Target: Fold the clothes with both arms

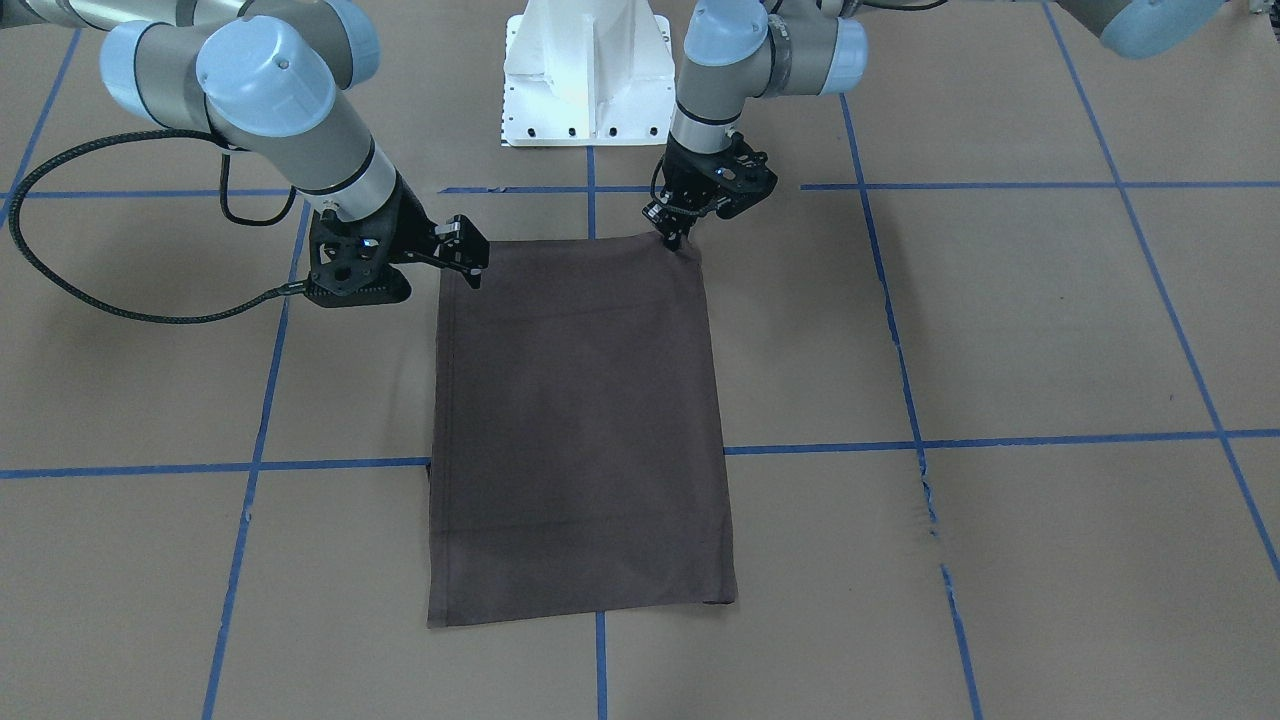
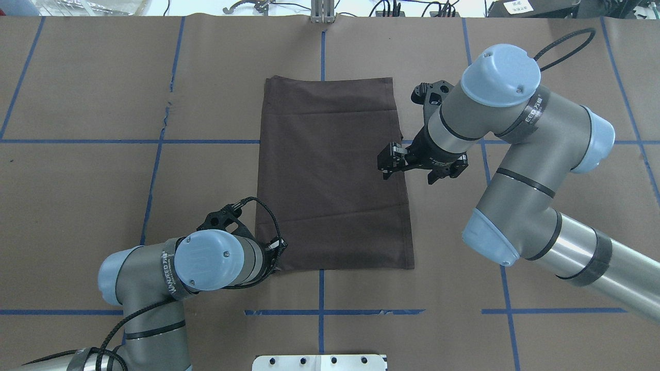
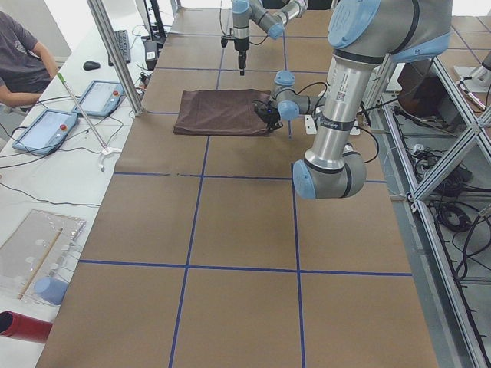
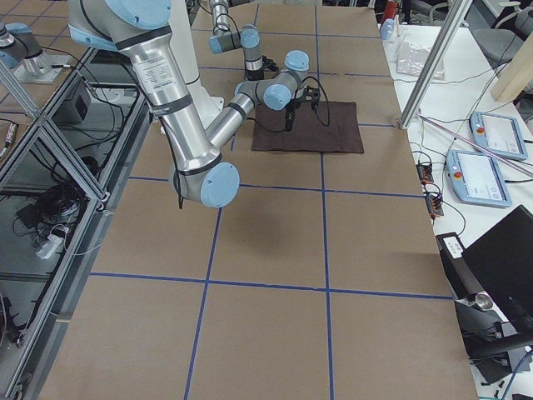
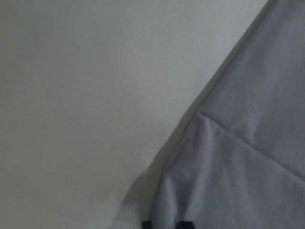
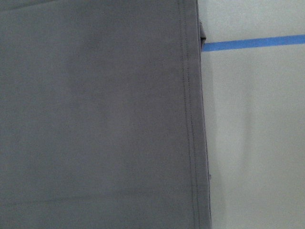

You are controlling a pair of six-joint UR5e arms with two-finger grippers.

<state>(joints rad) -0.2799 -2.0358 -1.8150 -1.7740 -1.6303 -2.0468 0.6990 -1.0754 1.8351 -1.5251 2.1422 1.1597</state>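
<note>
Pinching cloth (image 1: 580,420) corner, left gripper (image 1: 678,240); right gripper (image 2: 388,162) parted (empty) over side edge.

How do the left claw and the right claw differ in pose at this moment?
The left claw points straight down at a cloth corner; the right claw hangs over its side edge. The left claw looks shut on fabric; the right claw looks open. Both are black.

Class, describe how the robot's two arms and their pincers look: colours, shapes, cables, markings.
The left arm and right arm are grey tubes with light blue round joint caps, black bands and small white lettering. The left pincer and right pincer are black, two-fingered, with looping black braided cables.
</note>
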